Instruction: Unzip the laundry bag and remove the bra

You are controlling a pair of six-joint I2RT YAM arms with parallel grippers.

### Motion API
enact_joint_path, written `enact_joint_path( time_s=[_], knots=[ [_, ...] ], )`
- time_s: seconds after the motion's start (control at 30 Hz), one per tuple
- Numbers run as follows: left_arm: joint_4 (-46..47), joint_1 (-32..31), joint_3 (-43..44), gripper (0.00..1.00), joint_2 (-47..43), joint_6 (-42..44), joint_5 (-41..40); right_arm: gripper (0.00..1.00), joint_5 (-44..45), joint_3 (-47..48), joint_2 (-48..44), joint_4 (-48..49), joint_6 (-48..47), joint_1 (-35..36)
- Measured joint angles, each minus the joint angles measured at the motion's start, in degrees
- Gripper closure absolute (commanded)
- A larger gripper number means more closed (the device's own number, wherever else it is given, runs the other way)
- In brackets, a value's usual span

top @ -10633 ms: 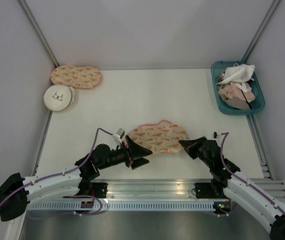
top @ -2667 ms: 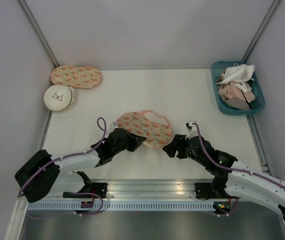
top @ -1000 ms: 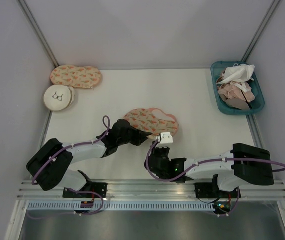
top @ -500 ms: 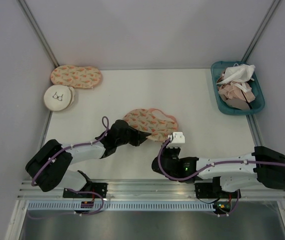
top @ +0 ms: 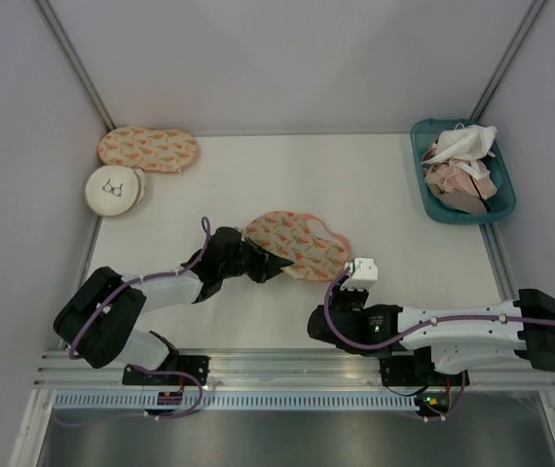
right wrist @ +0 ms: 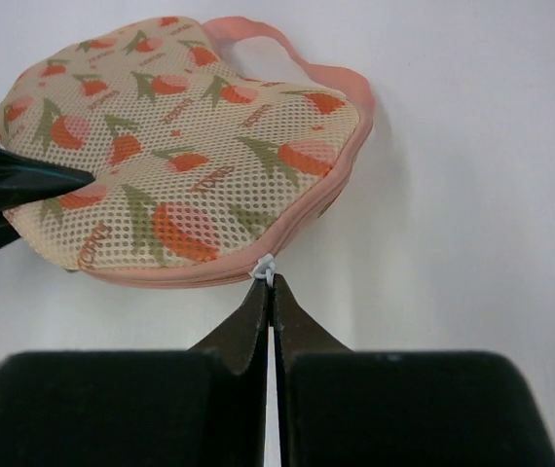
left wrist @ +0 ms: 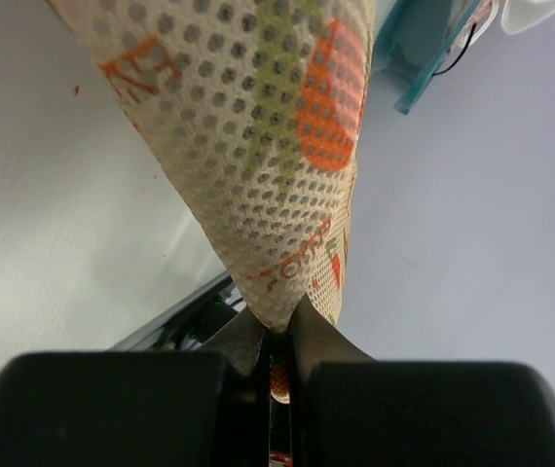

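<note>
Now left gripper [left wrist: 276, 333] clamps laundry bag [right wrist: 180, 165] edge, right gripper [right wrist: 270, 292] pinches zipper pull [right wrist: 264, 267].

The laundry bag [left wrist: 258, 136] overruns the top edge of the left wrist view, and its corner vanishes between the left gripper [left wrist: 276, 331] fingers. The mesh hides its contents. At the right gripper [right wrist: 270, 284], the zipper pull [right wrist: 264, 265] is too small to confirm a grip. The teal basket [left wrist: 419, 58] is cropped and blurred.
</note>
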Motion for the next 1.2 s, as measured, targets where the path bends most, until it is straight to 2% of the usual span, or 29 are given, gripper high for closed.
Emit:
enact_joint_path(
  time_s=[0.23,0.37,0.67,0.73,0.77,0.8,0.87,1.07,1.2],
  knots=[
    [1.05,6.54,6.95,0.98,9.49,18.73,16.76,0.99,-2.89,0.48,-1.84,-3.89,1.73,0.02],
    [0.35,8.15,9.6,0.98,12.44,28.13,23.04,0.99,-5.09,0.48,-3.15,-3.69,-0.24,0.02],
    [-21.2,9.92,25.46,0.96,14.38,56.28,30.1,1.0,-15.96,-0.66,-5.73,2.43,-10.45,-0.02],
    [-25.09,10.4,28.94,0.87,16.68,60.74,32.65,0.99,-17.55,-0.94,-5.73,3.56,-11.21,-0.07],
    [-26.73,10.54,30.36,0.77,17.94,62.34,33.55,1.0,-18.25,-1.11,-5.75,4.04,-11.45,-0.07],
    [-27.65,10.64,31.1,0.5,18.88,63.45,34.05,1.0,-18.8,-1.33,-5.77,4.44,-11.69,-0.11],
    [-30.1,10.86,31.87,0.29,20.57,65.46,33.44,1.0,-19.8,-1.77,-5.95,4.33,-12.11,-0.15],
    [-32.74,12.35,29.49,0.26,18.56,65.53,22.77,1.0,-21.46,-2.69,-6.08,3.85,-12.98,-0.15],
    [-34.05,12.52,20.5,0.21,5.88,61.29,11.87,1.0,-22.18,-2.69,-4.55,5.03,-13.64,-0.15]
  ],
)
